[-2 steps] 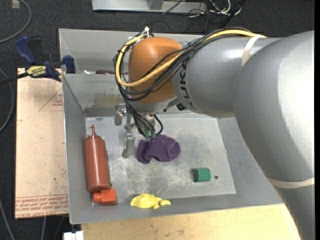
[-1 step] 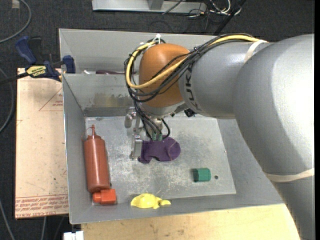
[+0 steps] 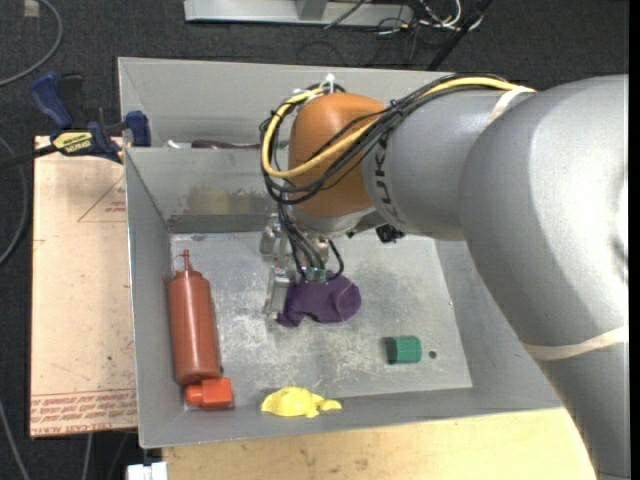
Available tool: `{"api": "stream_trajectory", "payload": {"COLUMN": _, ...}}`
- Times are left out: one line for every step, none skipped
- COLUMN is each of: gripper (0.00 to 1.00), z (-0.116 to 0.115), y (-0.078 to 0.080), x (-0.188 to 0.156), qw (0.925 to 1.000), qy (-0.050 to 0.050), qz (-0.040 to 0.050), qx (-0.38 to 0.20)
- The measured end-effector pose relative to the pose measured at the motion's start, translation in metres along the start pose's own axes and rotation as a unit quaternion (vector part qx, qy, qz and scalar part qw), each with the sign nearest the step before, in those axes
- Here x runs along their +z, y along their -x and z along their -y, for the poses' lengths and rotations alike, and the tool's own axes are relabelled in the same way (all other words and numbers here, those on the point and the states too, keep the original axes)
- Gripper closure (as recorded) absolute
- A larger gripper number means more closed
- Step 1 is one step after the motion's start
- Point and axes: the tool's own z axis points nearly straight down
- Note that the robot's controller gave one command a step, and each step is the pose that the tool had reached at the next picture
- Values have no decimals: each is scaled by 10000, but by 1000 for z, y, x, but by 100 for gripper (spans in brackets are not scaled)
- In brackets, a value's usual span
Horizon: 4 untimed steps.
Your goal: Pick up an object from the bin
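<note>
The arm's thick grey link (image 3: 540, 228) lies nearest the camera and fills the right side of the view. It narrows to an orange wrist cover (image 3: 330, 158) looped with yellow and black cables. Below that cover the hand (image 3: 278, 303) is down at the bottom of the grey metal bin (image 3: 150, 238). The bin's metal is scuffed and speckled pale, and its walls slope up on every side. Outside the bin the room shows dark carpet (image 3: 70, 28).

A purple lumpy thing (image 3: 332, 301), soft-looking and crumpled (what kind of thing it is I cannot tell), lies near the middle of the bin. Its long axis runs roughly across the view, with the left end a little nearer the camera than the right. The hand meets it at that left end. I cannot tell how far open the hand is, or whether it has hold of the purple thing.

A red-orange squeeze bottle (image 3: 193, 323) lies along the left wall, nozzle pointing away from the camera, with an orange block (image 3: 209, 394) at its near end. A yellow thing (image 3: 298, 402) lies by the near wall. A small green block (image 3: 404, 349) sits to the near right of the purple thing, apart from it. Bare metal lies open between the bottle and the hand. More bare metal lies beyond the purple thing toward the right wall.
</note>
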Motion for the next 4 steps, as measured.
{"api": "stream_trajectory", "payload": {"gripper": 0, "z": 35, "y": 4, "x": 9, "qw": 9932, "qy": -2, "qz": -16, "qx": -1160}}
{"api": "stream_trajectory", "payload": {"gripper": 100, "z": 78, "y": -6, "x": 14, "qw": 9995, "qy": 9, "qz": 12, "qx": -302}}
{"api": "stream_trajectory", "payload": {"gripper": 100, "z": 78, "y": -6, "x": 14, "qw": 9995, "qy": 10, "qz": 12, "qx": -301}}
{"api": "stream_trajectory", "payload": {"gripper": 100, "z": 74, "y": 4, "x": -76, "qw": 9998, "qy": 18, "qz": 28, "qx": -186}}
